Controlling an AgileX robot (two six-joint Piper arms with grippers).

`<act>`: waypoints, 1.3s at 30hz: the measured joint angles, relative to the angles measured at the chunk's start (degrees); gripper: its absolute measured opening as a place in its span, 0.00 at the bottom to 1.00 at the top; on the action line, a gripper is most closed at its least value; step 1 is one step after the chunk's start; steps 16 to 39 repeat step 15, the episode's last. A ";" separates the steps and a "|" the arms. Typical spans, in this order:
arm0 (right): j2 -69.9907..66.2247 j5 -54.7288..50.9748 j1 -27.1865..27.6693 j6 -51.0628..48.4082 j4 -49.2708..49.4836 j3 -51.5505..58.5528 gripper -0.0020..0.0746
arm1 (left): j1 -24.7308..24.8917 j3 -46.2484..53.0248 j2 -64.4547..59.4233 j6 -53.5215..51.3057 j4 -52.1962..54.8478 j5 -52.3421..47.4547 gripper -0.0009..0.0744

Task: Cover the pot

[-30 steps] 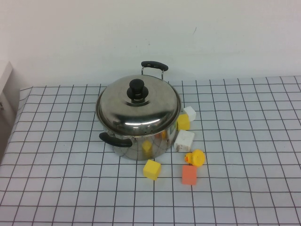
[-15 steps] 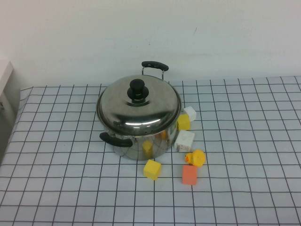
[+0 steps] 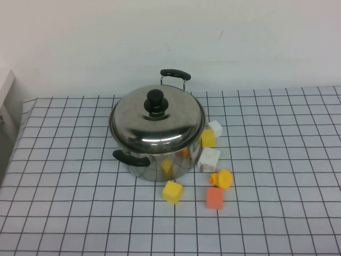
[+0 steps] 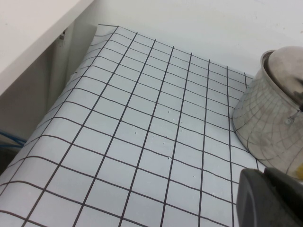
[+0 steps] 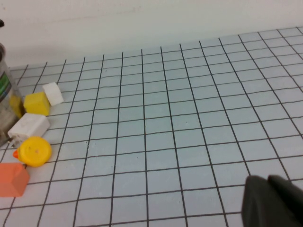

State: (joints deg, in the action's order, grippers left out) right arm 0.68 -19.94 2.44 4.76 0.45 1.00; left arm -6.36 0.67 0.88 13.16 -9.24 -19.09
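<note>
— Sitting mid-tabletop (image 3: pixel 277 224), shiny round pot (image 3: pixel 154 154) wears its domed lid (image 3: pixel 157 120); blocks (image 3: pixel 172 192) crowd its right.
— Tools?
— Right tool (image 5: pixel 272 201) pressed together over bare grid; left tool (image 4: pixel 265 198) beside the pot, grip unclear.

- A white cloth (image 5: pixel 189 118) with a black grid covered the table, running back to a pale wall.
- A sliver of the steel pot (image 5: pixel 4 101) showed at the frame's edge.
- Just beside it sat a yellow block (image 5: pixel 36 103) touching a small white block (image 5: pixel 53 93), and a larger white block (image 5: pixel 28 126).
- A yellow toy duck (image 5: pixel 34 151) lay near an orange block (image 5: pixel 12 179).
- The right gripper (image 5: pixel 272 201), dark and closed, hung above bare cloth, well apart from the toys.
</note>
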 joint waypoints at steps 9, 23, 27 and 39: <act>0.00 -0.13 0.00 0.00 -0.03 0.00 0.02 | 0.00 0.00 0.00 0.24 0.00 0.00 0.01; 0.00 -0.13 -0.68 0.00 -0.45 0.00 0.02 | 0.00 0.00 0.00 0.24 0.00 0.00 0.01; 0.00 -0.13 -0.68 0.00 -0.45 0.00 0.02 | 0.00 0.00 0.00 0.24 0.00 0.00 0.01; 0.00 -0.13 -0.68 0.00 -0.45 0.00 0.02 | 0.00 0.00 0.00 0.24 0.00 0.00 0.01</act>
